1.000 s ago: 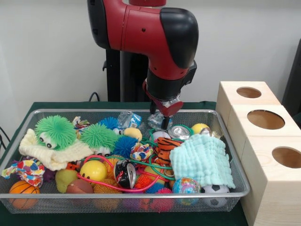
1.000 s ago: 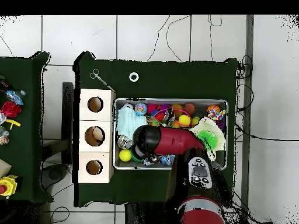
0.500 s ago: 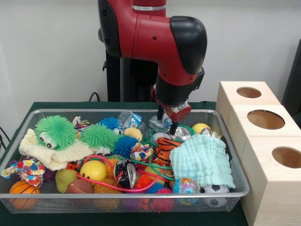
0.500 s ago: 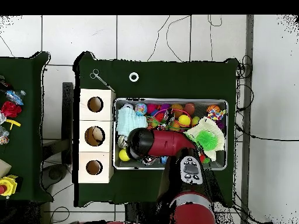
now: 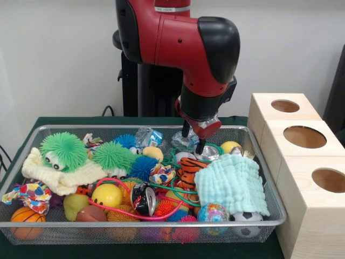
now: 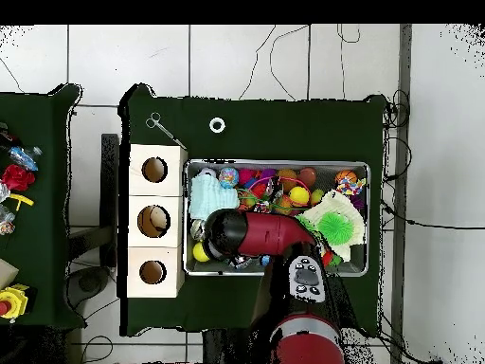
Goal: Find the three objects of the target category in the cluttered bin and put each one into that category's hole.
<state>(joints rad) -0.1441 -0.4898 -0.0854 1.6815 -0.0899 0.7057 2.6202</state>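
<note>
In the overhead view the arm (image 6: pixel 251 234) covers the gripper and part of the bin (image 6: pixel 365 218); toys beneath are hidden.

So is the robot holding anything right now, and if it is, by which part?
Nothing is held. The gripper hangs with its jaws apart and empty, just above the crushed can at the far side of the wire bin.

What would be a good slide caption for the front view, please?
Gripper open above a can in the toy-filled bin, beside three wooden boxes.
</note>
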